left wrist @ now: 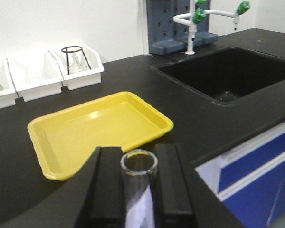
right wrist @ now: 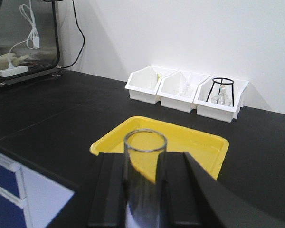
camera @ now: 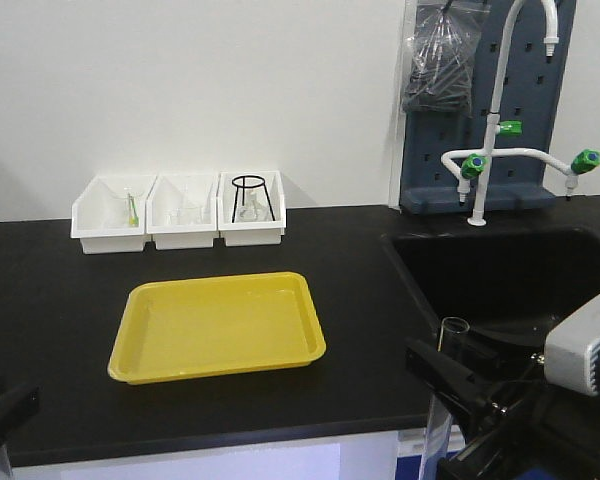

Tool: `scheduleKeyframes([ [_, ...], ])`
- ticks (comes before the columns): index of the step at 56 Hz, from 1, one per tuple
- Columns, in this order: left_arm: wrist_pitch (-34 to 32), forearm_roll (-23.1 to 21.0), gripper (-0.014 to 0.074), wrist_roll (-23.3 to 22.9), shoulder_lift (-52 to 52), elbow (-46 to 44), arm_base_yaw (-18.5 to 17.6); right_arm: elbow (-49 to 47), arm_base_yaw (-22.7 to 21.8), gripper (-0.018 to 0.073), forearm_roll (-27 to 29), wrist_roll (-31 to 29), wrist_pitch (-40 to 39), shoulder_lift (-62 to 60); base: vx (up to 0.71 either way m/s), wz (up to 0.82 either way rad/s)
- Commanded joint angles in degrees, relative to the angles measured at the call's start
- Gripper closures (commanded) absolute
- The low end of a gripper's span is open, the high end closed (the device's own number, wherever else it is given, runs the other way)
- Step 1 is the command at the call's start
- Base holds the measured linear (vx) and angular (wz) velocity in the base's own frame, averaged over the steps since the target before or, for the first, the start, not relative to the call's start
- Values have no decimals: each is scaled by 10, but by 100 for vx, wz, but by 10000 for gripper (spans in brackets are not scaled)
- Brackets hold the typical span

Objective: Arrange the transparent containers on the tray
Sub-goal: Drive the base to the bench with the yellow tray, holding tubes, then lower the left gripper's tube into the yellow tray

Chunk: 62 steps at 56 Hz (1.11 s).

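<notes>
Pinched upright in the left claw: a slim clear glass test tube. Same in the right claw: a second clear glass tube. Both short of the shallow bright yellow plastic tray, dead ahead; neither arm plainly nearer.

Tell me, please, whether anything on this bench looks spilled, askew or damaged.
Nothing stands out. The yellow tray lies flat, the white bins sit in a row, the left claw grips its test tube upright and intact, as the right claw does the other tube.
</notes>
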Motion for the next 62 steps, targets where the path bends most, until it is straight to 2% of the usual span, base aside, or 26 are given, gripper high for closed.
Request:
scheduleKeyframes([
  [1, -46, -3, 600, -5, -3, -16, -4, -17, 0, 571, 9, -2, -35, -11, 38, 6],
  [35, -46, -3, 600, -5, -3, -16, -4, -17, 0, 571, 9, -2, -36, -11, 38, 17],
  [62, -46, -3, 600, -5, -3, -16, -4, -17, 0, 571, 9, -2, -35, -11, 24, -1],
])
